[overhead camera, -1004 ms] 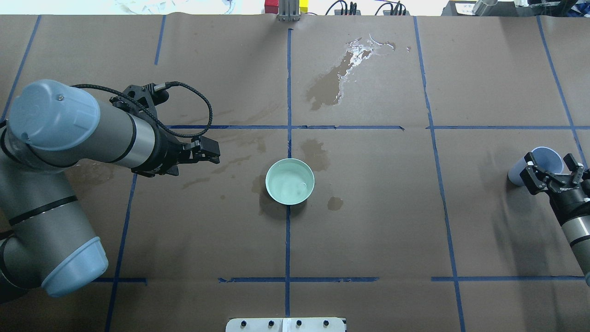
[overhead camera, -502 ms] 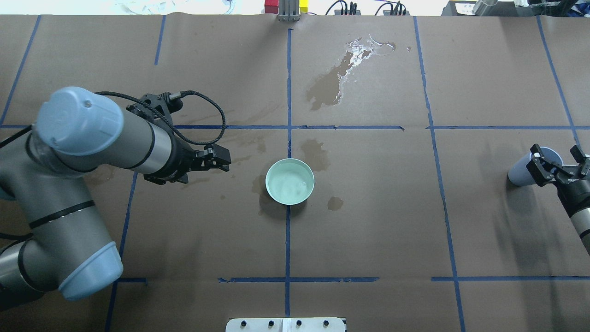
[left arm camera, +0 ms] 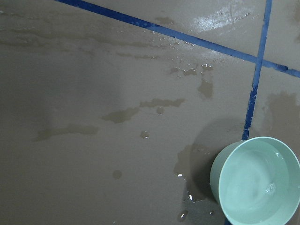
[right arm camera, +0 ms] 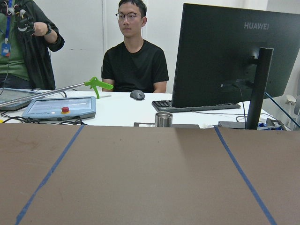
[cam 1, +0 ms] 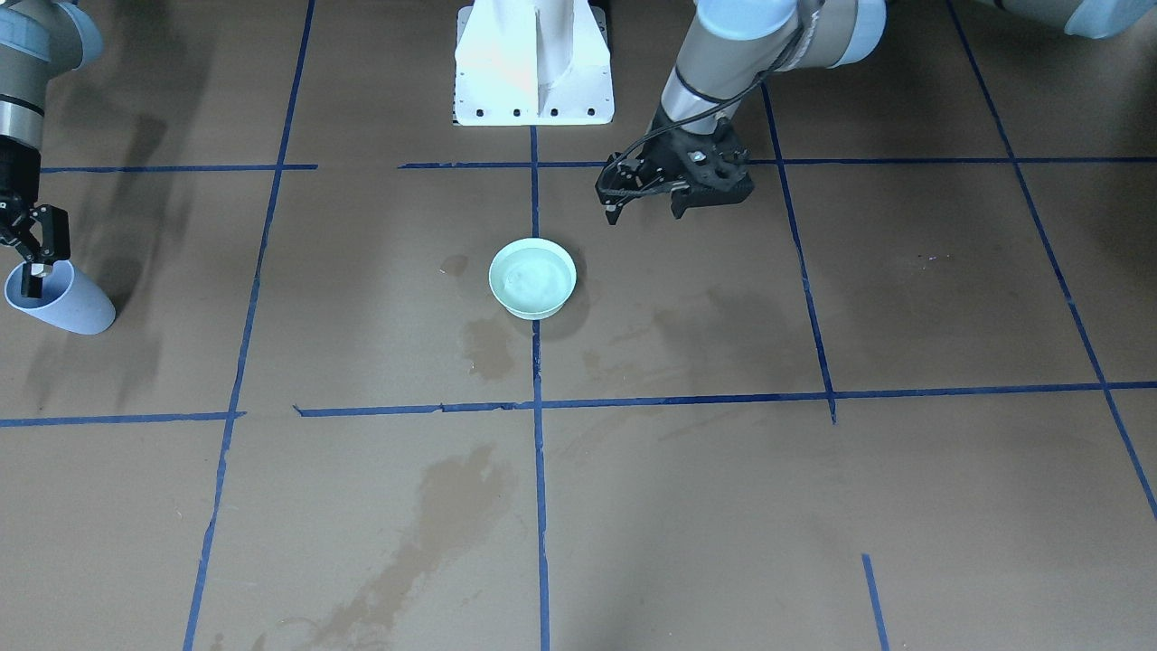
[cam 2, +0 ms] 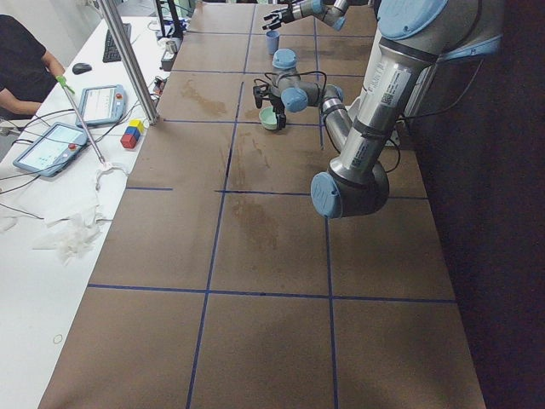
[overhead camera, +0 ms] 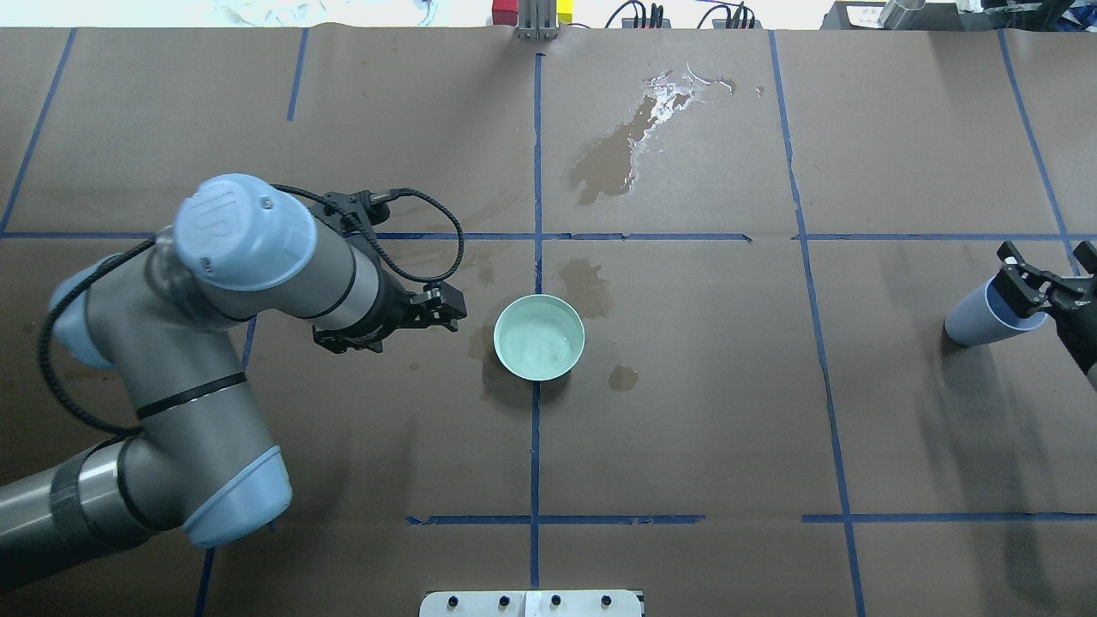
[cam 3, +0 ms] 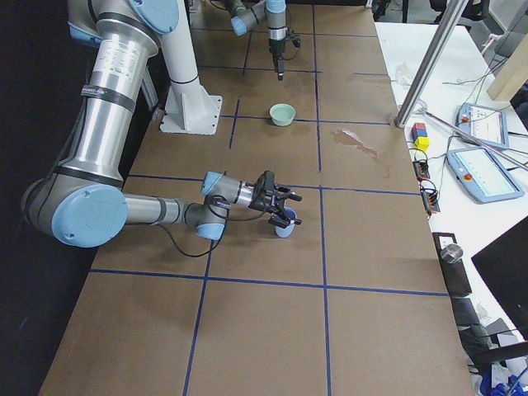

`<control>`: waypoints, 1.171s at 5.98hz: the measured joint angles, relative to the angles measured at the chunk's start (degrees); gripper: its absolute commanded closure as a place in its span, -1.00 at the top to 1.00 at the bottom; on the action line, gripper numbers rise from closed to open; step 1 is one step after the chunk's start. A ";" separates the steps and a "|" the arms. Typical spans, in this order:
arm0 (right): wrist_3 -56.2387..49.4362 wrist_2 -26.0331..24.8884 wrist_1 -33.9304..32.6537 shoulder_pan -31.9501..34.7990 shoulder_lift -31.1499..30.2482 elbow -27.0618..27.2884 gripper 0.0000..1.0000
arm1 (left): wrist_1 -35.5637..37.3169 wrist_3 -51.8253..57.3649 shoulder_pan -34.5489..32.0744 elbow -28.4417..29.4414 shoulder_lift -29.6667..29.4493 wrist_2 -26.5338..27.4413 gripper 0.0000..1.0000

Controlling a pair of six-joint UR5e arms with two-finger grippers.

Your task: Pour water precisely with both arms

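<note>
A pale green bowl [overhead camera: 498, 343] sits on the brown-papered desk [overhead camera: 686, 428] at the middle of the overhead frame, on a blue tape line [overhead camera: 536, 446]. The water [overhead camera: 538, 341] lies in it as a faintly greenish pool. Dark wet blotches [overhead camera: 610, 158] mark the paper above the bowl, and smaller ones lie close around it.

The left gripper [overhead camera: 447, 307] hangs just to the left of the bowl, apart from it. Its fingers are open and hold nothing. The left wrist view shows the bowl at its lower right corner.

At the far right edge of the overhead frame a light blue cup [overhead camera: 973, 321] stands on the desk. The right gripper [overhead camera: 1047, 267] is at its rim with fingers [overhead camera: 1016, 272] spread wide and not clamped on it. Whether they touch the cup cannot be told.
</note>
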 measured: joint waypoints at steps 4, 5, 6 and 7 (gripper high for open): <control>-13.05 29.65 -2.22 21.23 0.09 1.18 1.00 | -0.58 0.50 1.74 8.82 -5.72 1.45 0.78; -18.81 39.03 -5.30 28.18 0.47 1.33 1.00 | -0.63 0.53 2.15 10.55 -7.15 1.54 0.71; -25.51 49.61 -9.64 35.63 1.26 1.48 1.00 | -0.68 0.56 2.44 11.80 -8.07 1.61 0.66; -32.67 61.62 -15.65 43.87 2.31 1.53 1.00 | -0.80 0.60 2.86 12.89 -8.69 2.25 0.66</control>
